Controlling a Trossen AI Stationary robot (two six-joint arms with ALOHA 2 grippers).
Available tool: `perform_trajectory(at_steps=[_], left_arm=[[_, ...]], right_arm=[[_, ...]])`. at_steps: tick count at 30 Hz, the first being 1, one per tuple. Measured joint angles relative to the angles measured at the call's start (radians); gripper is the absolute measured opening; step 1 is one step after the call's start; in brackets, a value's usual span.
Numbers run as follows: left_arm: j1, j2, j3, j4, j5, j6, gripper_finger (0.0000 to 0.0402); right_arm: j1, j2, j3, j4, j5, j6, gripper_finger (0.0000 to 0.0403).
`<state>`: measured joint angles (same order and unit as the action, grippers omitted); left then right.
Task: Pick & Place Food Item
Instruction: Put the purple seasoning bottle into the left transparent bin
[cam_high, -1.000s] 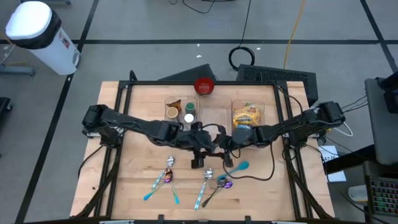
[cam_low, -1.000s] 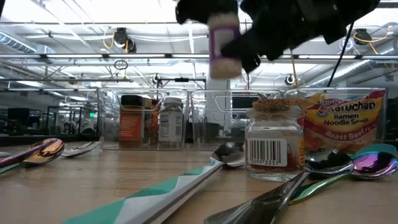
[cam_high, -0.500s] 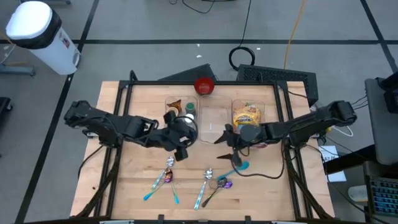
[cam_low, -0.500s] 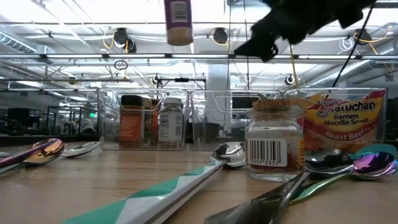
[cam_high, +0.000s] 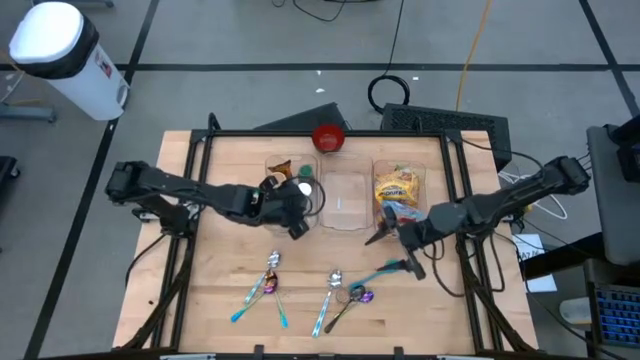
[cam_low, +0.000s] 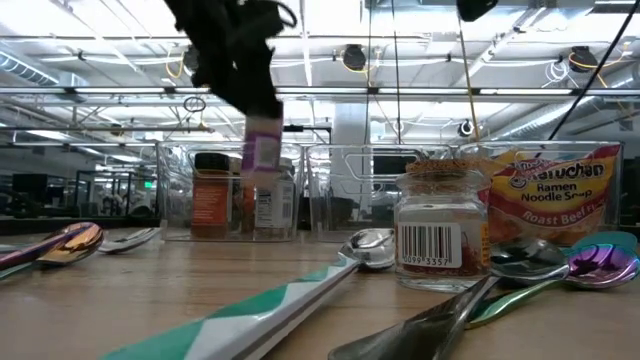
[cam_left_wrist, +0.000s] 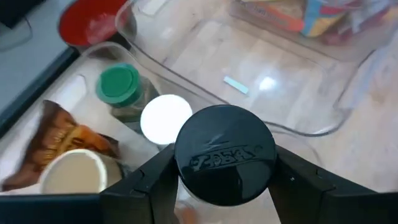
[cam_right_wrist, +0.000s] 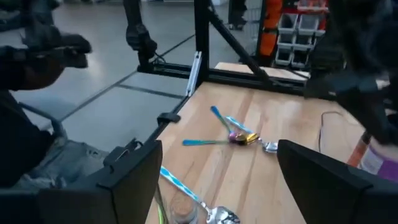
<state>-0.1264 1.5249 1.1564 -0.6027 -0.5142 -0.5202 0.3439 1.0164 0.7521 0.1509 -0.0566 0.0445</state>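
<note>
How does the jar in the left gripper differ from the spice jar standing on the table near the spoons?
The held jar hangs in the air, clamped by the left gripper; the table jar stands on the wood, untouched. The held jar has a black lid and a purple label; the table jar shows a white barcode label and reddish-brown contents. Both are small upright spice jars.

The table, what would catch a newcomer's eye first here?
The left gripper, holding a black-capped jar above the left clear bin of spice jars. Next, the bright ramen packet in the right bin, and the colourful spoons at the table's front. The right gripper hangs with jaws open beside the ramen bin.
</note>
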Motion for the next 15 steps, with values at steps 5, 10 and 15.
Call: perform_trajectory(at_steps=[5,10,15], left_arm=[[0.063,0.0,-0.087,0.143,0.077,0.029,0.0207],[0.098,0.0,-0.158,0.267,0.098,0.048,0.021],[0.12,0.0,-0.203,0.322,0.115,0.046,0.0208]], right_arm=[[0.007,-0.027,-0.013,0.006,0.004,-0.005,0.0313],[0.007,-0.028,-0.014,0.003,0.008,-0.007,0.0313],[0.007,-0.028,-0.014,0.002,0.009,-0.008,0.0313]])
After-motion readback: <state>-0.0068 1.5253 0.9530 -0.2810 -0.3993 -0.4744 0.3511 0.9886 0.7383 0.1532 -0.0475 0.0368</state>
